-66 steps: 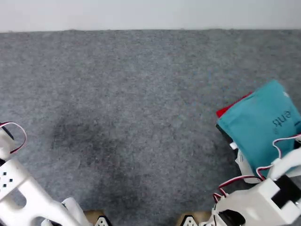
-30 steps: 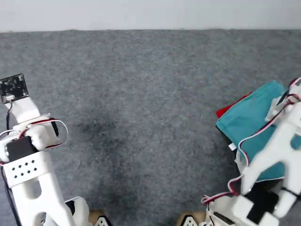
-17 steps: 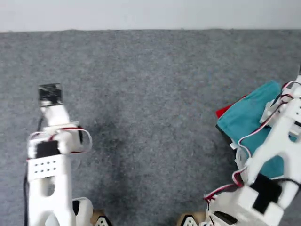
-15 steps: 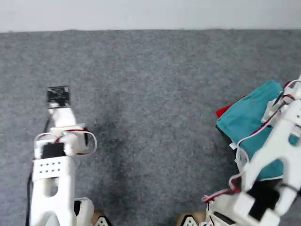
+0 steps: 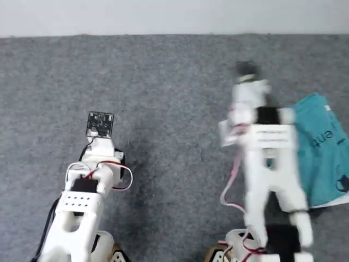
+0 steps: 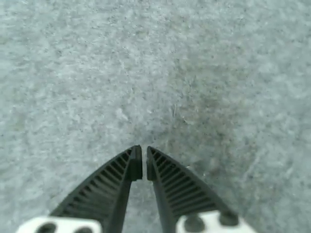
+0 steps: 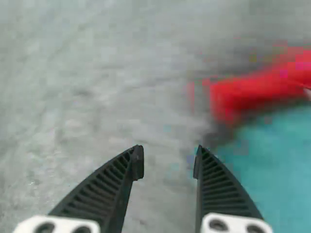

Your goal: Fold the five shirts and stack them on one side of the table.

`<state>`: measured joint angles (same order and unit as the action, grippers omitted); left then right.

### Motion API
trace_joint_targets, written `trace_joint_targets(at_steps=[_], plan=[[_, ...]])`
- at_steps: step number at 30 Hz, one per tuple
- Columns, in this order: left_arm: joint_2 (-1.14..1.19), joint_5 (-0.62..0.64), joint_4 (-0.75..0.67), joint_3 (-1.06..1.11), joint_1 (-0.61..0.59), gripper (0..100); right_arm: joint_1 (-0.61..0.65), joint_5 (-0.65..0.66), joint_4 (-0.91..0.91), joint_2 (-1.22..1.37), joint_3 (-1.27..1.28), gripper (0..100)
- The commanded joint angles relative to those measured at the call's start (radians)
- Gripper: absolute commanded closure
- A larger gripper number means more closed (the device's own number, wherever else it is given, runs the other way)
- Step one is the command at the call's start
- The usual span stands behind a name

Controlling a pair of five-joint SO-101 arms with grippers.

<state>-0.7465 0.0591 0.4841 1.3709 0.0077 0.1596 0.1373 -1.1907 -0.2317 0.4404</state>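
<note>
A folded teal shirt [image 5: 322, 150] tops the stack at the table's right edge. In the right wrist view the teal shirt [image 7: 265, 167] lies over a red one [image 7: 257, 90] whose edge sticks out. My right gripper [image 7: 167, 162] is open with nothing in it, hovering over the grey felt just beside the stack's edge. The right arm [image 5: 264, 142] stands over the stack's left side in the high view. My left gripper [image 6: 142, 162] is shut on nothing, low over bare felt. The left arm [image 5: 90, 180] is at the front left.
Grey felt [image 5: 163, 82] covers the whole table up to a white wall [image 5: 174, 16] at the back. A white edge [image 5: 330, 201] shows under the teal shirt at the stack's front.
The right arm has swung left toward the table's middle, uncovering the teal shirt's right side. The left arm has moved right and inward from the left edge.
</note>
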Motion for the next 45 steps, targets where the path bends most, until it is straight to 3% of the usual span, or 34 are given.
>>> trace_joint_targets(at_steps=[1, 6, 15, 21, 26, 45], plan=[[0.000, 0.002, -0.107, 0.042, 0.009, 97, 0.131, 0.006, 0.199, 0.061, 0.120, 82.2], [-0.006, 0.002, -0.219, 0.099, 0.015, 97, 0.137, 0.005, 0.260, 0.177, 0.149, 82.2], [-0.006, 0.006, -0.230, 0.102, 0.014, 97, 0.131, -0.003, 0.232, 0.424, 0.140, 82.1], [-0.006, 0.006, -0.230, 0.102, 0.014, 97, 0.042, -0.009, 0.186, 0.441, 0.123, 82.1], [-0.006, 0.006, -0.230, 0.102, 0.014, 97, -0.015, -0.098, 0.196, 0.440, 0.121, 81.9], [-0.091, 0.006, -0.242, 0.157, 0.002, 97, -0.016, -0.107, 0.096, 0.499, 0.115, 82.2]])
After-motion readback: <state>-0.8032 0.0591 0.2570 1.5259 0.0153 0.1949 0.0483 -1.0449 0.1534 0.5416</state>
